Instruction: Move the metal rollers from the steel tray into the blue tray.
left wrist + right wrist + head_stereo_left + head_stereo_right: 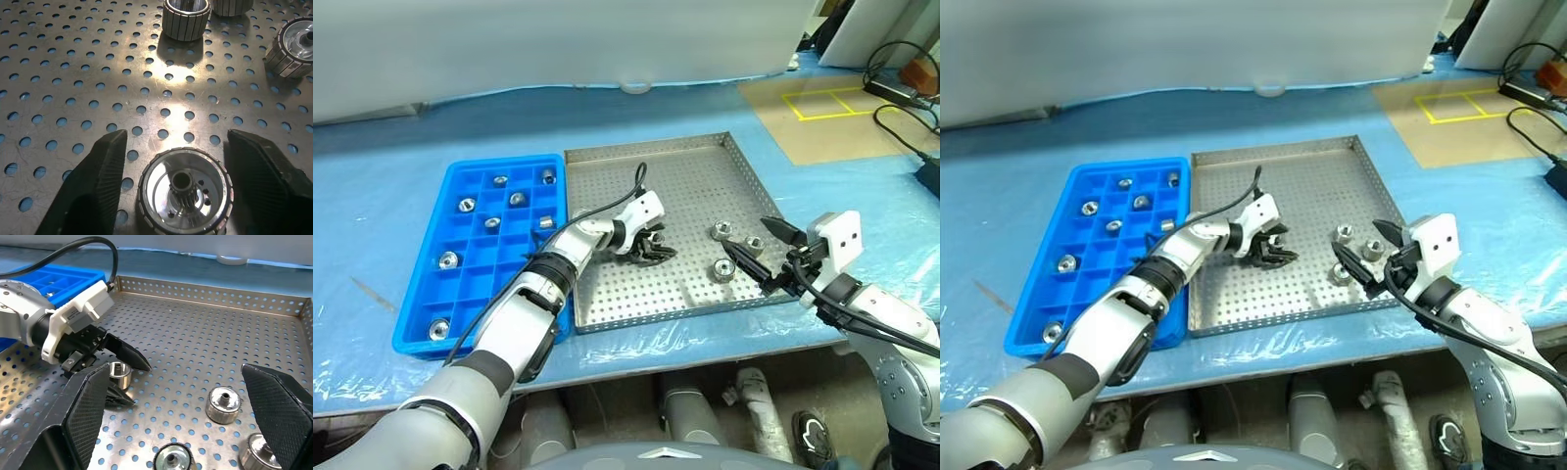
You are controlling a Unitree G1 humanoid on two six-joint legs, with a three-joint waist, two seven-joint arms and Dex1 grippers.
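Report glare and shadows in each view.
Left wrist view: bright glare patch on the steel tray, and a roller casting dark shadow. Right wrist view: soft shadows beside rollers. Head views: even light, sheen on the blue plastic sheet.

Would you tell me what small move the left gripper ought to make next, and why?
Probably close the left gripper on the roller and lift. That roller stands on the steel tray between the two fingers, with gaps on both sides, so nothing is gripped yet. The right gripper hangs open, apart.

blue tray [421,294] left of steel tray [695,166]
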